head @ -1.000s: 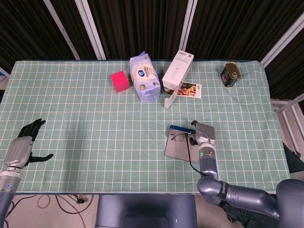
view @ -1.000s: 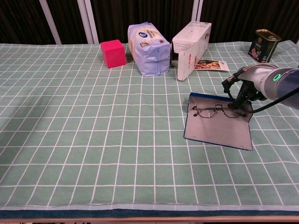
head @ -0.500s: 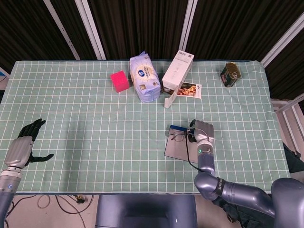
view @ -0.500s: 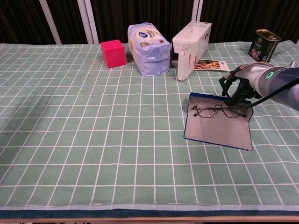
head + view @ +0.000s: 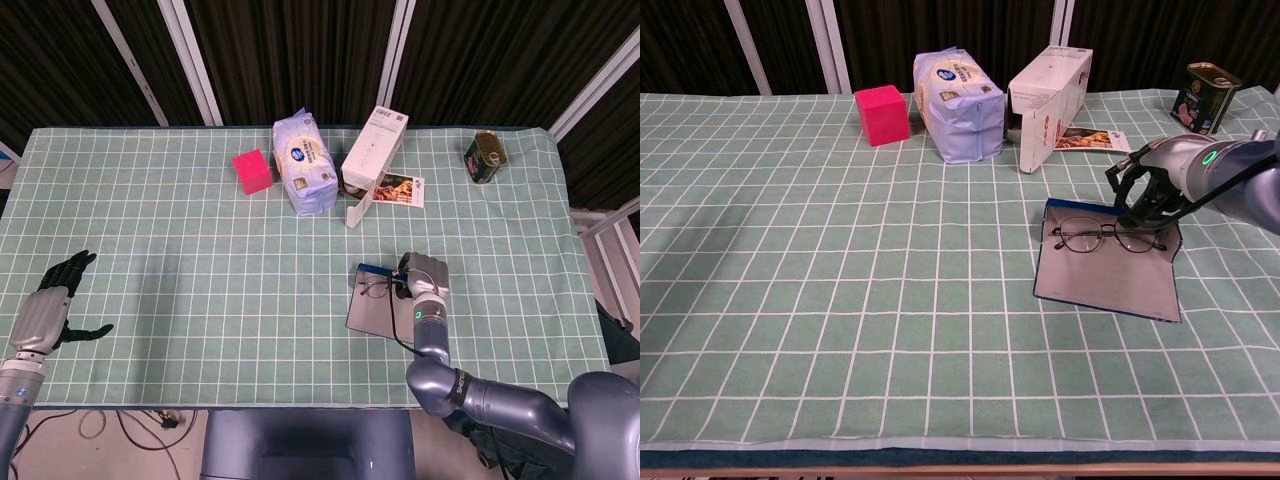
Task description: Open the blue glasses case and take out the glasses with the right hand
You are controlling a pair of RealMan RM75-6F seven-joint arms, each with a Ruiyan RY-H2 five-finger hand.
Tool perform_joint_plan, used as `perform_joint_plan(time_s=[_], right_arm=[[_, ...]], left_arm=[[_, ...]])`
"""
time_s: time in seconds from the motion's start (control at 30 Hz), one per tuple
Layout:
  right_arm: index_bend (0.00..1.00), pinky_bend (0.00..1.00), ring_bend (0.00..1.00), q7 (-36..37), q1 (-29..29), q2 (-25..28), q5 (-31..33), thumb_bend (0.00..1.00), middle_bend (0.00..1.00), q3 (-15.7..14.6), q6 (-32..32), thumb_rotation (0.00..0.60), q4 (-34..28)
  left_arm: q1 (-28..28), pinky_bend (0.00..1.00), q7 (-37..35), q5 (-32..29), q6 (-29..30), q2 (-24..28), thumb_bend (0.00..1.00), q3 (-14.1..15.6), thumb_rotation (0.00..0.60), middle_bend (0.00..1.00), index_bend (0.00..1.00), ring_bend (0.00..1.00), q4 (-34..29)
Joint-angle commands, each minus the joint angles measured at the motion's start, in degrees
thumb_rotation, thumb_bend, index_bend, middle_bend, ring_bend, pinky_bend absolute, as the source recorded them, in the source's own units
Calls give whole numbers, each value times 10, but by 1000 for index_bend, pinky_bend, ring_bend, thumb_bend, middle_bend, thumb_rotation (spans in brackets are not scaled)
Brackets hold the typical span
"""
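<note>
Left hand [image 5: 45, 308]: we see it hovering over the near left edge of the table [image 5: 200, 250], fingers spread and holding nothing; it has not shifted over the last second and shows only in the head view.

Distractors: the pink cube [image 5: 883, 114], the blue-white packet [image 5: 958, 104], the white carton [image 5: 1050, 91] and the tin [image 5: 1200, 97] along the far side are where they were.

Blue glasses case [image 5: 1107, 273]: it lies open and flat right of centre, grey lining up, blue edge showing at the far side; unmoved.

Glasses [image 5: 1105, 237]: they sit on the far part of the open case, lenses side by side, in the same spot as before.

Right hand [image 5: 1152, 190]: a second ago it was already at the far right corner of the case; we now find it barely moved, fingers curled down over the right lens end. We cannot tell whether they touch or pinch the frame.

Meaning: we judge the opening done and the pick-up under way; the glasses have not been lifted yet.
</note>
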Motion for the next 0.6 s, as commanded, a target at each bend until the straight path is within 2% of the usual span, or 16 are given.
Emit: perform_joint_plan(time_s=[0.03, 0.6], right_arm=[[431, 994, 962, 0, 1, -1, 1, 493, 898, 1, -1, 600, 1], [439, 994, 962, 0, 1, -3, 4, 505, 898, -2, -4, 600, 10]], left_arm=[[0, 0, 0, 0, 0, 0, 0, 0, 600, 0, 0, 0, 0], [0, 0, -2, -5, -3, 2, 0, -1, 600, 0, 0, 0, -3]])
